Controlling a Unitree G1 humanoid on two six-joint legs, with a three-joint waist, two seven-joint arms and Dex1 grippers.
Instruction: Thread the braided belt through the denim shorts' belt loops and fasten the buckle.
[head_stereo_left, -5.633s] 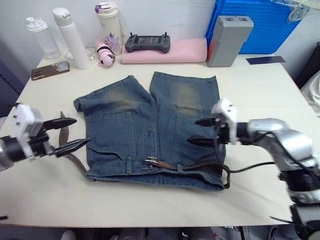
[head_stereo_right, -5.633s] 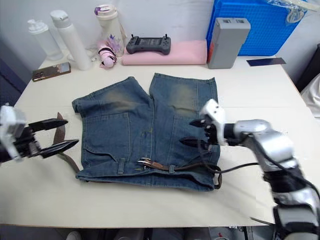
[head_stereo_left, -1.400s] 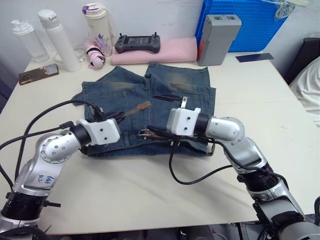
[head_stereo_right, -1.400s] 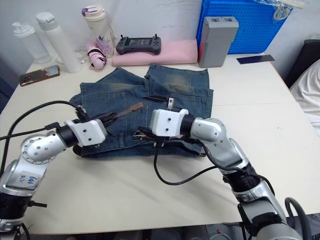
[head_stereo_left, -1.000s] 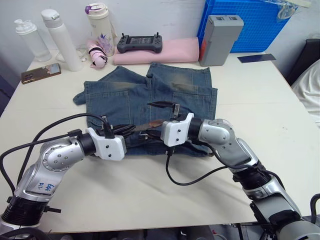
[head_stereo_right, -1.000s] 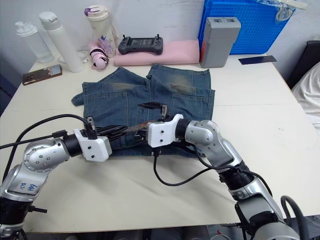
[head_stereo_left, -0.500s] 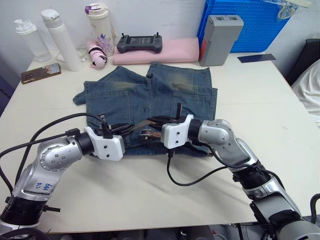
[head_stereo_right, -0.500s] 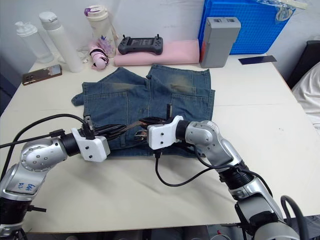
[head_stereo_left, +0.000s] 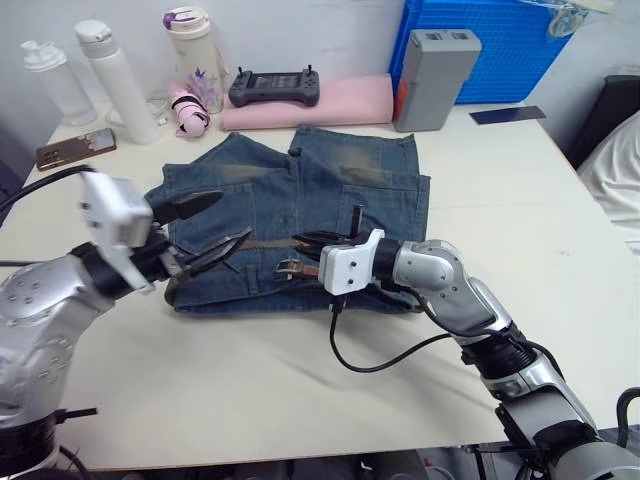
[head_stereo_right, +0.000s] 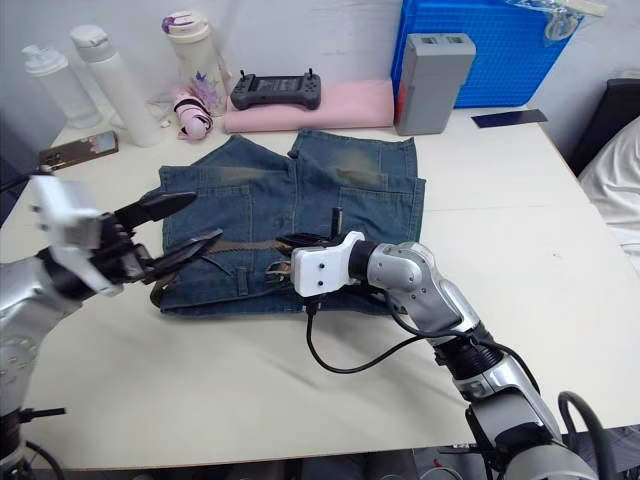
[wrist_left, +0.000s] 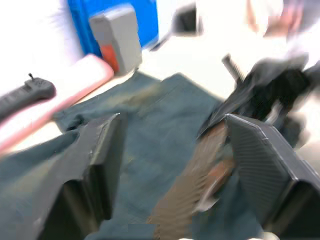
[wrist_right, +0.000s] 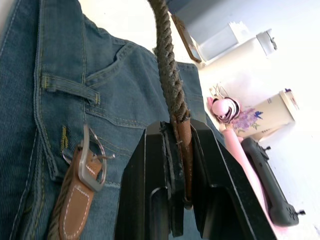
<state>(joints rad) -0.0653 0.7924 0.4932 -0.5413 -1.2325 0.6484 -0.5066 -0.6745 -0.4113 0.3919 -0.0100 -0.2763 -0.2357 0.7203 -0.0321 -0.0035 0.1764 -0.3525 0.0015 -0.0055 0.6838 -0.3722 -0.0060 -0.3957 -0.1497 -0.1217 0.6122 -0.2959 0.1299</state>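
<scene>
Cream bench (head_stereo_left: 300, 400) carries the denim shorts (head_stereo_left: 330, 190), laid flat with the waistband toward the robot and the legs toward the back wall, where bottles, a phone, a black handheld controller on pink foam, a grey box and a blue crate stand. Braided belt (head_stereo_left: 262, 241) lies along the waistband: a length on the robot's right passes under the denim near one of the belt loops (wrist_right: 67, 84), while the free end runs across the front of the shorts. Right claw (wrist_right: 177, 131) is clamped on the brown leather tip of the belt, strap rising taut out of it. Buckle (head_stereo_left: 289, 267) rests on the denim just beside that claw, pin and frame unfastened, tip not through it. Left claw (head_stereo_left: 208, 225) hovers above the shorts' left edge, fingers spread wide, holding nothing; the belt passes near its lower finger (head_stereo_left: 225, 248), contact unclear. Judgement: threading looks mostly done, though how many loops are caught cannot be told; feeding the tip into the buckle and setting the pin remain. No legible writing or brand on anything in view.
</scene>
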